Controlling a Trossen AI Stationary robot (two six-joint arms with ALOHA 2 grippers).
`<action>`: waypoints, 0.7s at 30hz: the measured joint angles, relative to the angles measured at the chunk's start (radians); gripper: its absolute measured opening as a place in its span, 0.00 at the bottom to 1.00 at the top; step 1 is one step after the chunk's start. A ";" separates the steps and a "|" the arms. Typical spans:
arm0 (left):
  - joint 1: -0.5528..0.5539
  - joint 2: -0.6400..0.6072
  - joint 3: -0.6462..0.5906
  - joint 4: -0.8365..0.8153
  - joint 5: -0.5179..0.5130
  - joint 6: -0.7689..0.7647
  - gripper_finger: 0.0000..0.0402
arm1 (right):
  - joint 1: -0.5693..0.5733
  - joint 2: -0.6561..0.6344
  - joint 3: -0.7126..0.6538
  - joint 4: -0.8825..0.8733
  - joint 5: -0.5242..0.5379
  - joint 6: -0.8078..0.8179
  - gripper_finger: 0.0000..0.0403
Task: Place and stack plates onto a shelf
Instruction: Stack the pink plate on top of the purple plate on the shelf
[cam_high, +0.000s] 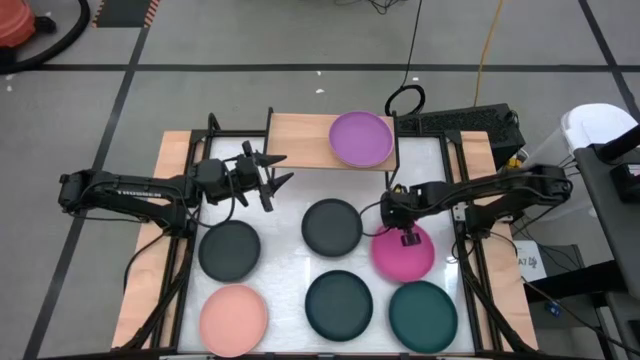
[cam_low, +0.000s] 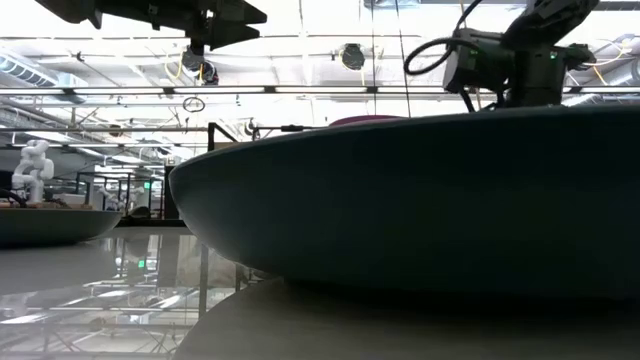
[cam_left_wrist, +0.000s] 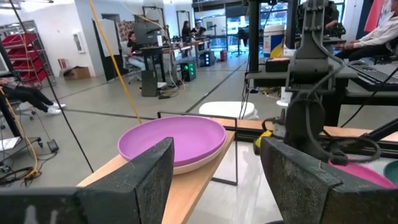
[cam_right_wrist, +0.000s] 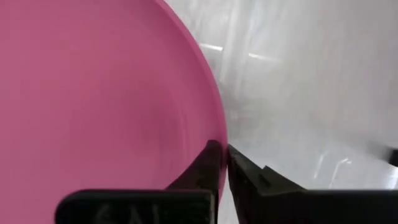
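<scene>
The shelf (cam_high: 300, 140) stands at the table's far edge with a purple plate (cam_high: 361, 138) on its right half; the left wrist view shows the same purple plate (cam_left_wrist: 173, 143) on the wooden shelf top (cam_left_wrist: 193, 190). My left gripper (cam_high: 272, 176) hovers open just left of the shelf, and its fingers frame that plate from a distance. My right gripper (cam_high: 408, 238) is shut on the magenta plate (cam_high: 403, 252) at centre-right. Dark plates (cam_high: 229, 249) (cam_high: 332, 226) (cam_high: 339, 304), a teal plate (cam_high: 423, 315) and a light pink plate (cam_high: 233, 318) lie flat on the table. My right gripper pinches the magenta plate's rim (cam_right_wrist: 219, 134) between its two fingers, one fingertip (cam_right_wrist: 211, 163) inside the plate and the other outside it. It comes from above, pointing down, at the plate's far side. Whether the plate is off the table, I cannot tell.
The white table top (cam_high: 280, 270) has wooden strips along its left and right sides. A dark plate (cam_low: 420, 200) fills most of the low view, with both arms above it. The shelf's left half is bare wood. A keyboard (cam_high: 455, 124) lies on a desk to the right of the table.
</scene>
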 joint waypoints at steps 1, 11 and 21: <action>0.000 0.000 0.000 -0.003 0.000 0.000 0.61 | -0.003 -0.015 0.000 -0.003 0.013 0.005 0.01; 0.000 0.000 0.000 -0.011 0.000 0.000 0.61 | -0.037 -0.260 0.098 -0.031 0.048 0.053 0.00; 0.000 0.000 0.000 -0.009 0.000 -0.004 0.61 | -0.194 -0.427 0.234 0.265 0.156 0.055 0.00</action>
